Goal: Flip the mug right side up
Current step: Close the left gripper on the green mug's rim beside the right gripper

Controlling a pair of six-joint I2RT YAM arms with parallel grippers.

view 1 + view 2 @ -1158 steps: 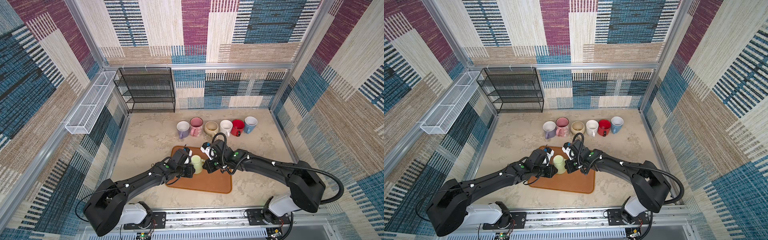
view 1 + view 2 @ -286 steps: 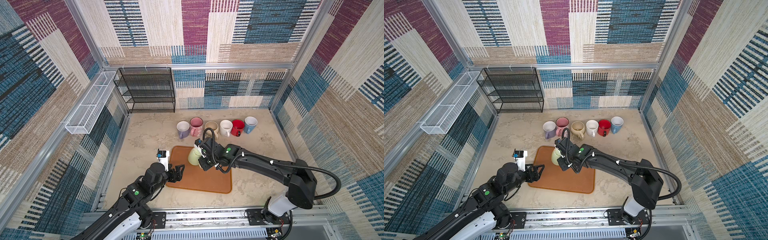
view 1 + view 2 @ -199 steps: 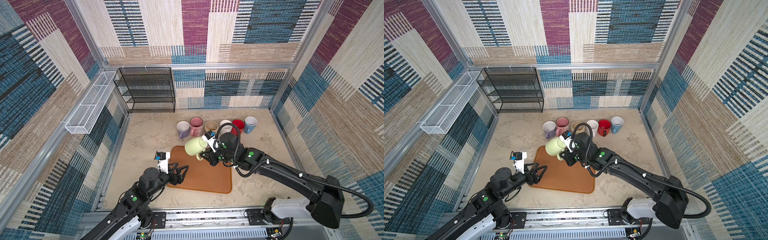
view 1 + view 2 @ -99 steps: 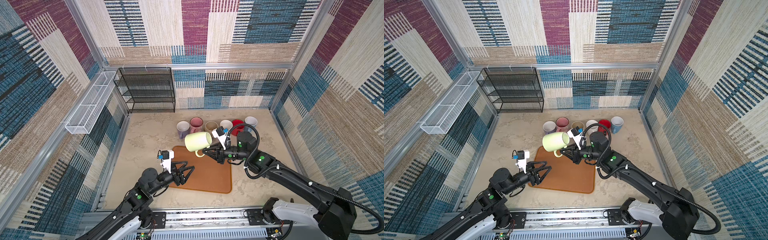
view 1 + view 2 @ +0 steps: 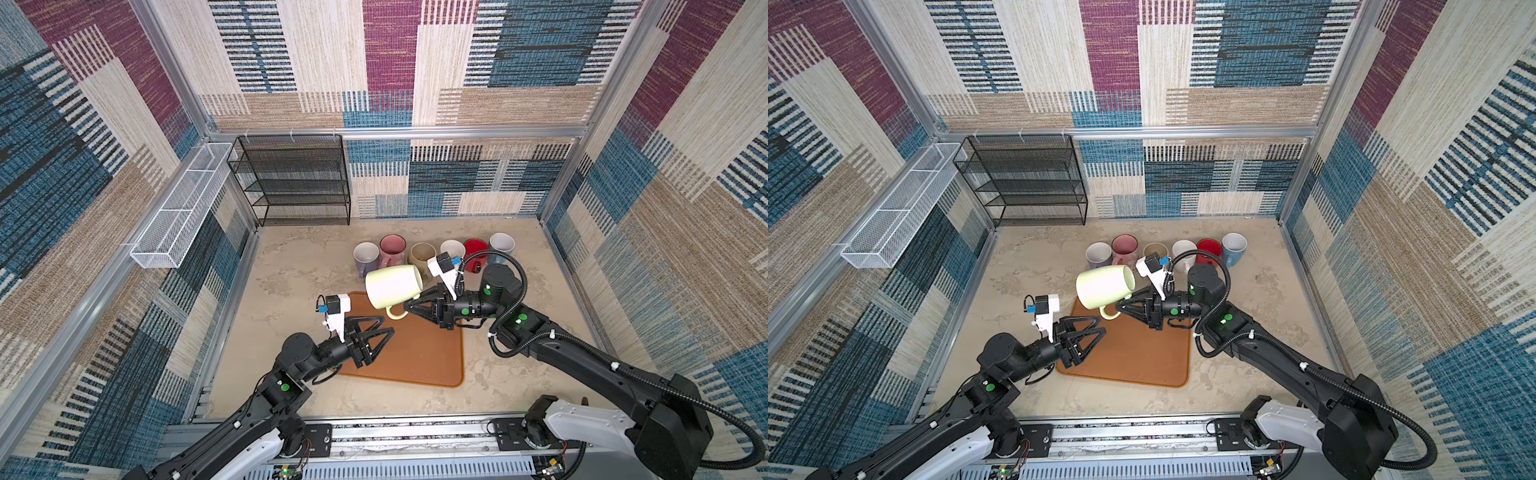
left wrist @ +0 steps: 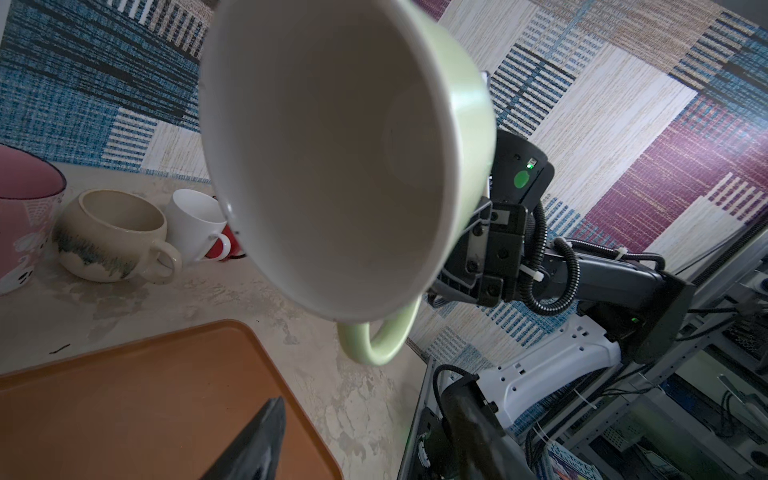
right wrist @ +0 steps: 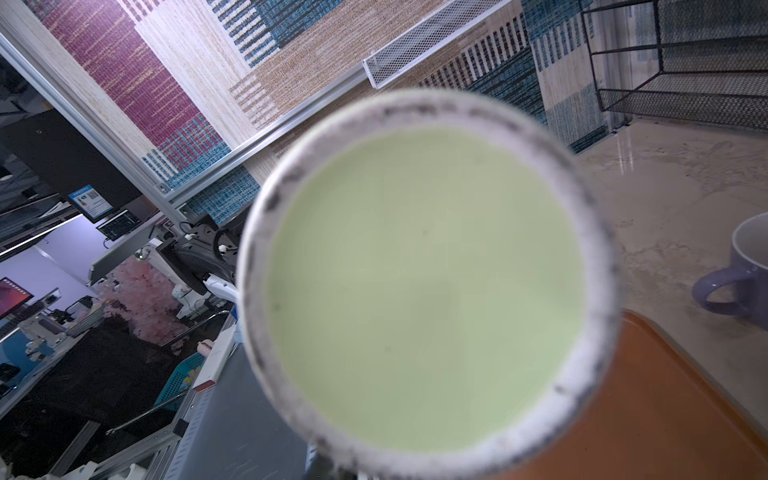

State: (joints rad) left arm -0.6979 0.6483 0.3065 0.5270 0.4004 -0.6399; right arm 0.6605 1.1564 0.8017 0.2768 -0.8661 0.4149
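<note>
While the right gripper (image 5: 412,306) clamps a pale green mug (image 5: 392,286), it hangs on its side above the far edge of the orange mat (image 5: 424,353). Nearby, the left gripper (image 5: 387,324) hovers with jaws apart, empty.

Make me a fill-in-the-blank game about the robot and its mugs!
1. The right gripper holds the pale ___ mug in the air, tipped on its side.
2. Its handle points ___, toward the orange mat.
3. Behind it, ___ other mugs stand upright in a row on the table.
4. The left gripper is open and holds ___.

Missing words: green, down, six, nothing.
</note>
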